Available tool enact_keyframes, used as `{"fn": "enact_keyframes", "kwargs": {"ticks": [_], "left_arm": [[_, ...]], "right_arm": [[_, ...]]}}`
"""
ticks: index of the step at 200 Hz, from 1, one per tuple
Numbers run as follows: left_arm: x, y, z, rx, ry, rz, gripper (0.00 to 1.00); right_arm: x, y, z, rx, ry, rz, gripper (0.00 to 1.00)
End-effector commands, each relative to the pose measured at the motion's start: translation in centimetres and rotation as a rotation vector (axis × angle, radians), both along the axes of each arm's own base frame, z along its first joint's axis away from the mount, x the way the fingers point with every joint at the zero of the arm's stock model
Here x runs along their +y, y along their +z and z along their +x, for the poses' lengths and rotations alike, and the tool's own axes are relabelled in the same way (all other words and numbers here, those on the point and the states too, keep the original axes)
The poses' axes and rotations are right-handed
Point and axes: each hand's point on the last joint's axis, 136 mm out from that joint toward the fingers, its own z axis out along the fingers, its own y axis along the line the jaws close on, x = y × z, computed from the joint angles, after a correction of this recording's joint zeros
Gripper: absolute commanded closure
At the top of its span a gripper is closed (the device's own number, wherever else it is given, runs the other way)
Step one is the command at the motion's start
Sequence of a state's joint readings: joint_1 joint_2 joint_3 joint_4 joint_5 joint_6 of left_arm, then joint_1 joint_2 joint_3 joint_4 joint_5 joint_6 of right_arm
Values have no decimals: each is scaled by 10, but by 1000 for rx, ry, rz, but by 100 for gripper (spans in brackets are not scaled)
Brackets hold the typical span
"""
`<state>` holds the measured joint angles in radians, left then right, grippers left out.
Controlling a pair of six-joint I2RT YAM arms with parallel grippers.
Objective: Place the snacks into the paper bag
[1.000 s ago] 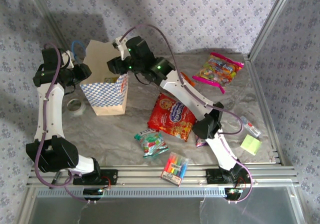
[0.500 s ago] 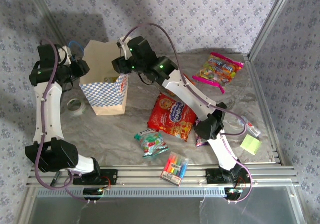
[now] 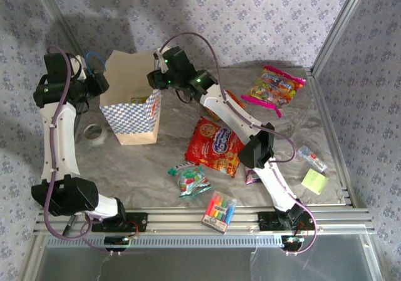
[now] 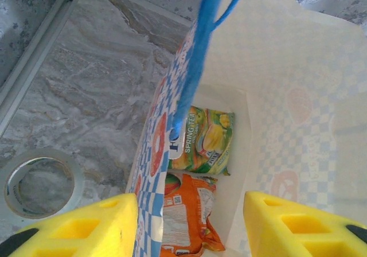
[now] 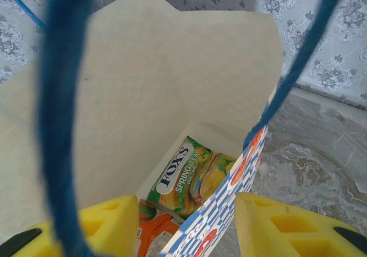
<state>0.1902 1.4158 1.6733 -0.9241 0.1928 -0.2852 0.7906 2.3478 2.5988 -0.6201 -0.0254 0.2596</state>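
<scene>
The paper bag [image 3: 133, 115] stands upright at the back left, mouth open. My left gripper [image 3: 102, 85] hangs open astride its left wall [image 4: 150, 154], the fingers clear of the paper. My right gripper [image 3: 153, 80] is open astride the right wall [image 5: 229, 202]. At the bag's bottom lie a green-yellow packet [image 4: 202, 140] [image 5: 192, 176] and an orange packet [image 4: 186, 217] [image 5: 150, 233]. A blue cord handle [image 4: 198, 56] crosses the left wrist view. On the table lie the red cookie bag [image 3: 216, 145], the pink-edged candy bag [image 3: 274, 88], a green-red packet [image 3: 190, 179] and a purple packet [image 3: 252, 178].
A tape roll [image 3: 94, 132] [image 4: 37, 182] sits left of the bag. The marker pack [image 3: 218, 211] lies near the front edge, the yellow sticky-note pad [image 3: 314, 181] at the right. Metal frame rails border the table's sides and front.
Both grippers have widened a little at the bag's rim, the left rising and the right sinking; the left arm has drawn back to the left. The bag and the packets have stayed put.
</scene>
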Motion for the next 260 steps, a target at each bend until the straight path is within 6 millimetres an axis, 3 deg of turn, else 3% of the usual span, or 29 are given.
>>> {"fn": "enact_keyframes", "kwargs": {"ticks": [1, 55, 108, 260], "left_arm": [[6, 11, -7, -16, 14, 36, 48], [9, 5, -10, -8, 26, 45, 48], [5, 4, -8, -15, 21, 15, 48], [-24, -2, -1, -4, -67, -99, 48]], "right_arm": [[5, 25, 7, -18, 9, 109, 56], [-2, 27, 9, -12, -1, 109, 90], [-23, 28, 5, -3, -38, 39, 100], [-73, 48, -17, -51, -124, -37, 100]]}}
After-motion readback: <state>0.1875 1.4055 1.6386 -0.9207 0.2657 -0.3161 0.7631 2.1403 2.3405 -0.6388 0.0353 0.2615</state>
